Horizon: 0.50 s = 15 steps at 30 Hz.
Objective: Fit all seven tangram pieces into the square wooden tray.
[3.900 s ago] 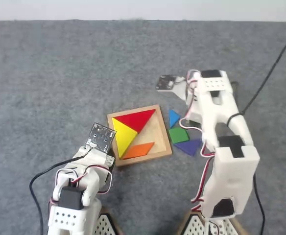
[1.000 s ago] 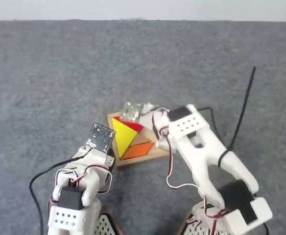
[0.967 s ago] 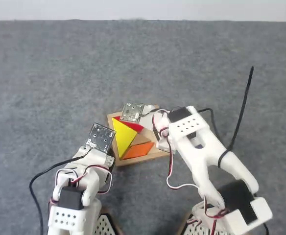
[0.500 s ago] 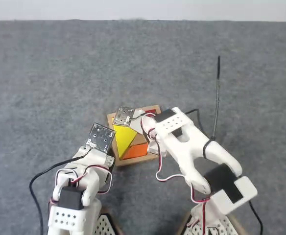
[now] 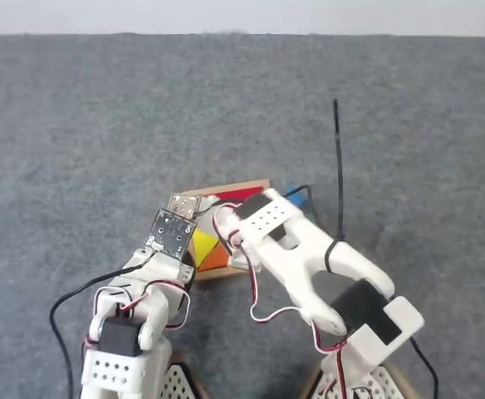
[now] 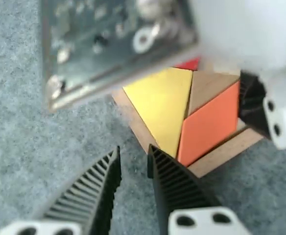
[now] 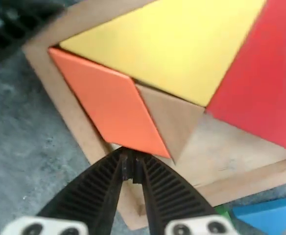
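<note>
Just above the tray (image 7: 84,127) rim, beside the orange piece (image 7: 108,103).
With right jaws clenched empty, left jaws slightly parted off its corner.

1. From above, the wooden tray (image 5: 236,184) is largely covered by the right arm (image 5: 292,249); only slivers of the red piece (image 5: 241,194), yellow piece (image 5: 203,242) and orange piece (image 5: 216,259) are seen.
2. The blue piece (image 5: 295,198) is half hidden by that arm.
3. At the right wrist, a green piece (image 7: 223,211) is barely glimpsed behind the right gripper (image 7: 132,169).
4. At the left wrist, a circuit board (image 6: 113,44) is blurred.
</note>
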{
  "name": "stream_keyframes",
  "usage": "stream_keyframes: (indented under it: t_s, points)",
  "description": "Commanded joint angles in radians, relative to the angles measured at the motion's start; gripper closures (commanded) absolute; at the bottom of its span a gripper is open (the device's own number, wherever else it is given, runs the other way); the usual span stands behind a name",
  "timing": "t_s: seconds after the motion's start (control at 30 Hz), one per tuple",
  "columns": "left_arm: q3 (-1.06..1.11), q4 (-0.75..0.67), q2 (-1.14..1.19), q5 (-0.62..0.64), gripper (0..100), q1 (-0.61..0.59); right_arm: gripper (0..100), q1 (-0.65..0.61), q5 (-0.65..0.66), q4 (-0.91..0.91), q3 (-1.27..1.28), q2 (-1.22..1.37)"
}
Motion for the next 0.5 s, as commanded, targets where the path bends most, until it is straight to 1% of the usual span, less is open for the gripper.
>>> stream_keyframes:
  t_s: [0.0, 0.1, 0.23, 0.37, 0.47]
  points:
    - [-0.007, 0.005, 0.002, 0.012, 91, 0.002, 97.2, -0.025, -0.014, -0.007, -0.054, -0.008]
    - [-0.007, 0.005, 0.002, 0.012, 91, 0.002, 97.2, -0.018, -0.015, 0.021, -0.058, -0.036]
    - [-0.007, 0.005, 0.002, 0.012, 91, 0.002, 97.2, 0.012, -0.017, 0.091, -0.060, -0.145]
    - [-0.007, 0.005, 0.002, 0.012, 91, 0.002, 97.2, 0.097, -0.015, 0.094, -0.060, -0.232]
    - [-0.007, 0.005, 0.002, 0.012, 91, 0.002, 97.2, 0.153, -0.012, 0.090, -0.072, -0.228]
